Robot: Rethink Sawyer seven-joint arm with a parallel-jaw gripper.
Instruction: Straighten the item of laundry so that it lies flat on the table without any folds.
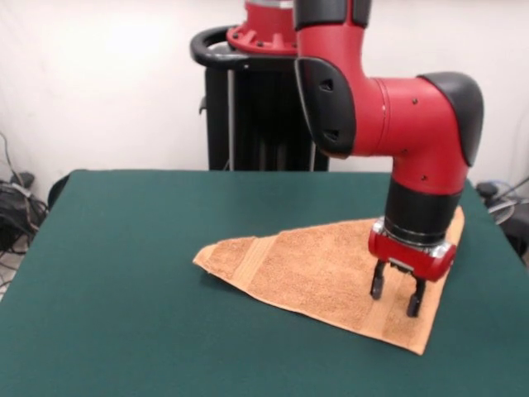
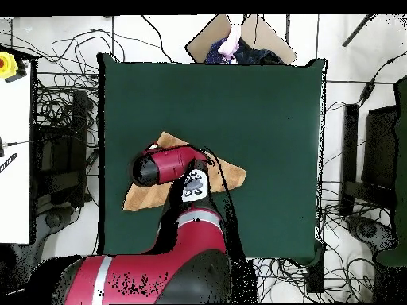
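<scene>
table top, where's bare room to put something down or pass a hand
Front view: the green table is bare from the towel's pointed corner out to the left edge, and along the far strip behind the towel. It is crowded at the right, where the open claw hangs over the towel.

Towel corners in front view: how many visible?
3. The towel lies folded in a triangle on the table: one corner at picture left, one at the near right below the gripper, one at far right beside the arm. The arm may hide more.

towel: rough looped terry cloth | table: matt, seemingly felt | arm: glossy shell (probably plastic)
</scene>
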